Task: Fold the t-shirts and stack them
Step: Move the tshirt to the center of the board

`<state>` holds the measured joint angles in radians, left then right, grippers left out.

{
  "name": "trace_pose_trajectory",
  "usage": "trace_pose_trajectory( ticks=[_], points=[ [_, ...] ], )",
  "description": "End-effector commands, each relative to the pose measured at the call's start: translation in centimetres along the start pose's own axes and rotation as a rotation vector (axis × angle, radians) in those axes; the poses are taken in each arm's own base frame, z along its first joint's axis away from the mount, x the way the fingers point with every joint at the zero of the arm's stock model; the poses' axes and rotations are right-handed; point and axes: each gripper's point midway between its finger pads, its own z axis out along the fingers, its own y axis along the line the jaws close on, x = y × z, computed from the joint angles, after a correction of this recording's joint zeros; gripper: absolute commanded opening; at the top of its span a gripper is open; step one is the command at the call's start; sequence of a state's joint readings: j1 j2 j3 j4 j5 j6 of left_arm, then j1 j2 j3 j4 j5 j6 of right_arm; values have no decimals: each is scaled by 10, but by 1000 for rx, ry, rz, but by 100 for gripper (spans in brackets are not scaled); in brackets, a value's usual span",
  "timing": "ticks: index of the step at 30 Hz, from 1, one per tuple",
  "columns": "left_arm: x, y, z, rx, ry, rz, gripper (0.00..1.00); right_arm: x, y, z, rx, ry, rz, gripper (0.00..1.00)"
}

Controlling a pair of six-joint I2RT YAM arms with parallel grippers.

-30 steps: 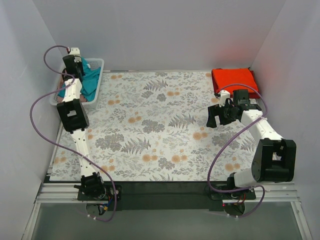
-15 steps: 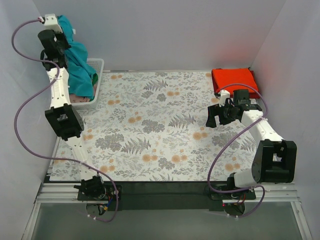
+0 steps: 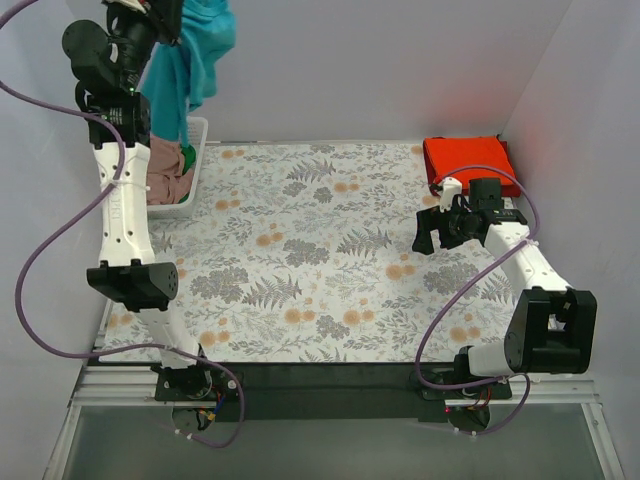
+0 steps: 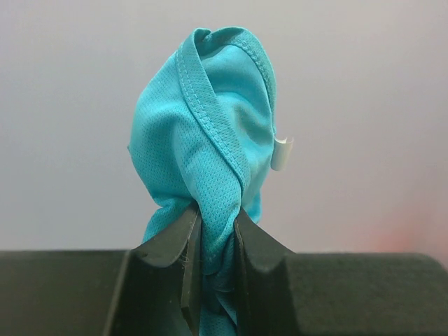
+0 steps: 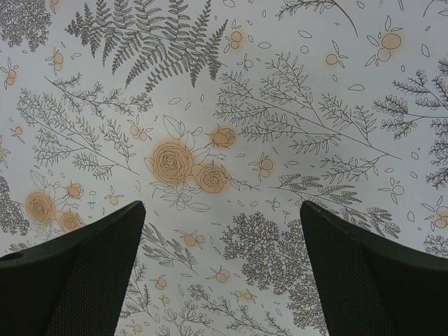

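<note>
Hanging above basket (image 3: 197, 165), teal t-shirt (image 4: 210, 140) pinched by left end effector (image 4: 213, 220); right end effector (image 5: 222, 210) splayed over cloth (image 5: 315, 105).

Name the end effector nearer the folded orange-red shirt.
Right. The right end effector hovers just beside the orange-red shirt; the left end effector is far across, holding up the teal shirt.

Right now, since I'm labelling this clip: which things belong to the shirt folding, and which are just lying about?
Job: teal-blue shirt, pinched in the left gripper; orange-red shirt; pink shirt; green cloth.
Just there: white basket; floral table cloth.
</note>
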<state>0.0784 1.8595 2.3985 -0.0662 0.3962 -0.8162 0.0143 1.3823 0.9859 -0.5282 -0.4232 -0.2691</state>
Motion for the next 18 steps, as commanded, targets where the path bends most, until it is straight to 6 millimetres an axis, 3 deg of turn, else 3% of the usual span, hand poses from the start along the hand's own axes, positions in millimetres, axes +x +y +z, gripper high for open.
trace_pose_trajectory(
  ticks=[1,2,3,8,9,10,11,12,13,14,15,16,17,18],
  points=[
    [-62,-91,-15,222,-94,-51,0,-23,4,-15,-1,-70,-40,98],
    [-54,-105,-17,266,-72,-67,0,-24,5,-16,0,-72,-42,98],
    [-63,-127,-24,314,-80,-91,0,-24,5,-17,2,-75,-41,98],
    [-35,-162,-42,430,33,-247,0,-26,0,-25,4,-99,-16,98],
    [0,-167,-48,460,122,-301,0,-26,-1,-26,4,-102,-12,98],
    [20,-171,-55,476,176,-344,2,-27,-2,-27,5,-104,-11,98],
    [14,-184,-76,528,193,-365,9,-26,-2,-28,5,-103,-7,98],
    [81,-186,-98,539,335,-424,17,-27,-2,-29,7,-105,-9,98],
    [97,-182,-112,491,366,-429,27,-28,-3,-31,11,-107,-10,98],
    [103,-179,-138,450,381,-419,46,-27,-4,-34,17,-108,-13,98],
    [116,-159,-153,395,376,-381,62,-26,-4,-35,18,-109,-13,98],
    [173,-144,-184,315,490,-424,75,-25,-4,-37,16,-108,-13,98],
    [186,-127,-199,265,517,-431,79,-25,-3,-39,16,-113,-18,98],
    [191,-97,-217,200,535,-431,80,-21,-1,-38,10,-104,-22,98]
  ],
)
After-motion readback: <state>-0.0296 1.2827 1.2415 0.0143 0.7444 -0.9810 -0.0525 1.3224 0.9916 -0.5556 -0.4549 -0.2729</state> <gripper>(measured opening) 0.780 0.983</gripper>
